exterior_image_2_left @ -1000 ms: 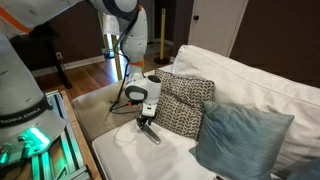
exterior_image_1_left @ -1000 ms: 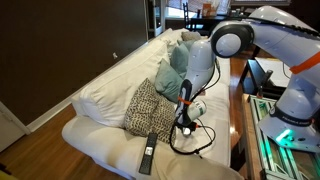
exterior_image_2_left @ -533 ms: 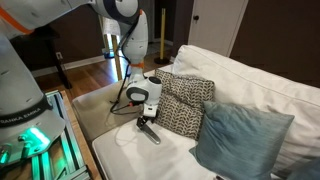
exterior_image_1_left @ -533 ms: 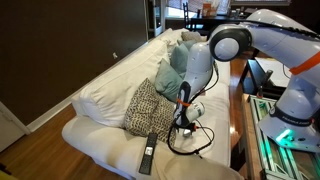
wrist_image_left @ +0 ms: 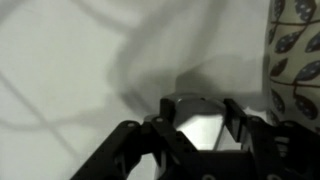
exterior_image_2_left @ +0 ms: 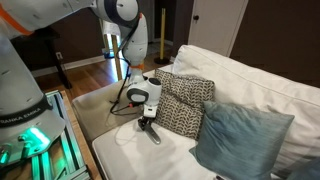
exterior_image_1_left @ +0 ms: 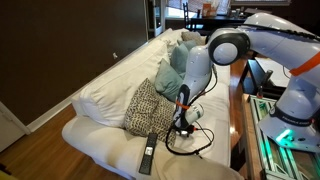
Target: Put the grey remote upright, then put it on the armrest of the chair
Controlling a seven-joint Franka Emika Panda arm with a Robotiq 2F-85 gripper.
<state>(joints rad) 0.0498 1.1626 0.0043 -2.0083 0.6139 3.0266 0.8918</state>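
Grey remote (wrist_image_left: 198, 128) is straddled by the claw (wrist_image_left: 199, 106), whether clamped cannot be told; a centred, firm pinch is advised before it is stood upright.

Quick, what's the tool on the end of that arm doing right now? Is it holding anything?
Tool: closing on the grey remote; the wrist view shows a finger on each side of it.

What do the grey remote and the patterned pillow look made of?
The grey remote: likely hard plastic, smooth silvery face with a faint sheen, though blurred. The patterned pillow: soft matte fabric, judging by its printed dark-on-cream motif and puffy shape.
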